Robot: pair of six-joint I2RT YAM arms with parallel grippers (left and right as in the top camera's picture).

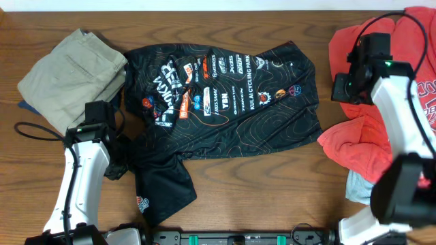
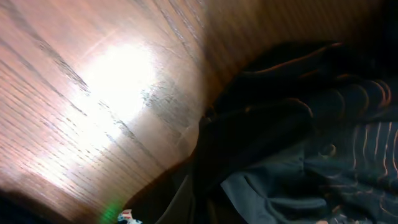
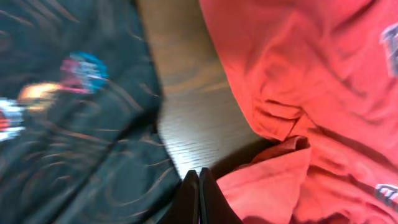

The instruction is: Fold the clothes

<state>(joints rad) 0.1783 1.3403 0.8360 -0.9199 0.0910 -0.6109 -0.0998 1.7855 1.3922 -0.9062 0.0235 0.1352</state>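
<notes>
The black jersey (image 1: 225,95), with orange contour lines and sponsor logos, lies spread across the middle of the wooden table. One part hangs down toward the front edge (image 1: 160,187). My left gripper (image 1: 117,165) is low at the jersey's left edge. The left wrist view shows only bunched black fabric (image 2: 298,137) and bare wood, and the fingers are hidden. My right gripper (image 3: 198,190) is shut and empty. It hovers over the wood strip between the jersey (image 3: 74,112) and a red garment, and it also shows in the overhead view (image 1: 340,87).
Folded khaki trousers (image 1: 71,71) lie at the back left. A pile of red clothes (image 1: 402,109) fills the right side and shows in the right wrist view (image 3: 311,93). A pale blue cloth (image 1: 357,187) sits below it. A black cable (image 1: 34,131) loops at the left.
</notes>
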